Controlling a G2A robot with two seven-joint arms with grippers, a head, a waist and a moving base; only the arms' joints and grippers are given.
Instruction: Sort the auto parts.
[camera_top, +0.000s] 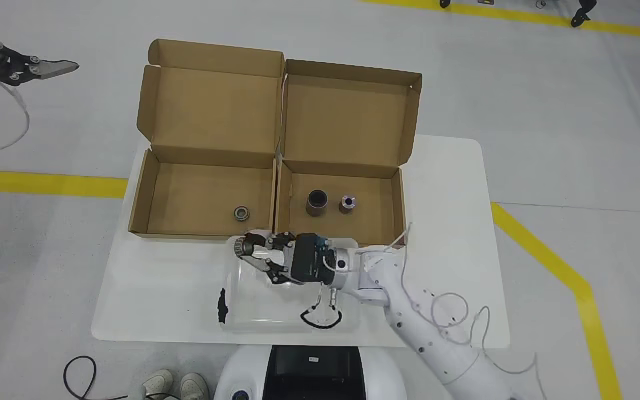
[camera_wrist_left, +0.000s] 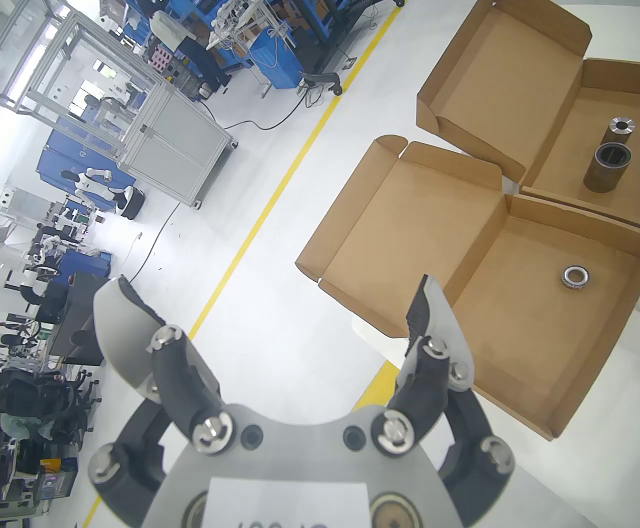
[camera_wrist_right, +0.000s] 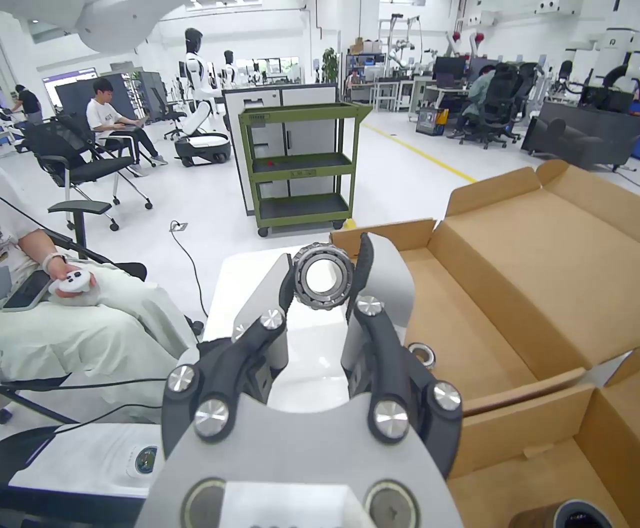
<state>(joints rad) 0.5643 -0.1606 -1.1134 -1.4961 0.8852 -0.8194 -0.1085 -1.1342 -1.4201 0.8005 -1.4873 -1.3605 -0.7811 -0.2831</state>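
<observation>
My right gripper (camera_wrist_right: 325, 260) is clamped on a bearing (camera_wrist_right: 320, 299). The two fingers press on its outer ring from either side, and its bore faces back toward my wrist. The bearing hangs in the air, not touching anything else.

I place everything else from the left box (camera_top: 200, 190), the open cardboard one with its lid folded back. The held bearing sits just on my side of that box's near wall, close to its right-hand corner and outside the box. It is above the far edge of a clear tray (camera_top: 270, 305), which lies on the white table (camera_top: 450, 200) just beside that same wall.

Inside the left box a second bearing (camera_top: 241, 212) lies flat on the floor, toward the near right corner and apart from the walls. The right box (camera_top: 370, 190) touches the left box along its right wall. It holds a dark sleeve (camera_top: 317, 201) standing upright and, beside it, a small bushing (camera_top: 347, 203). The sleeve is the nearer of the two to the left box.

My left gripper (camera_wrist_left: 274, 290) has its fingers spread wide with nothing between them. It hangs well apart from the left box, out past its left side and over the floor rather than the table.
</observation>
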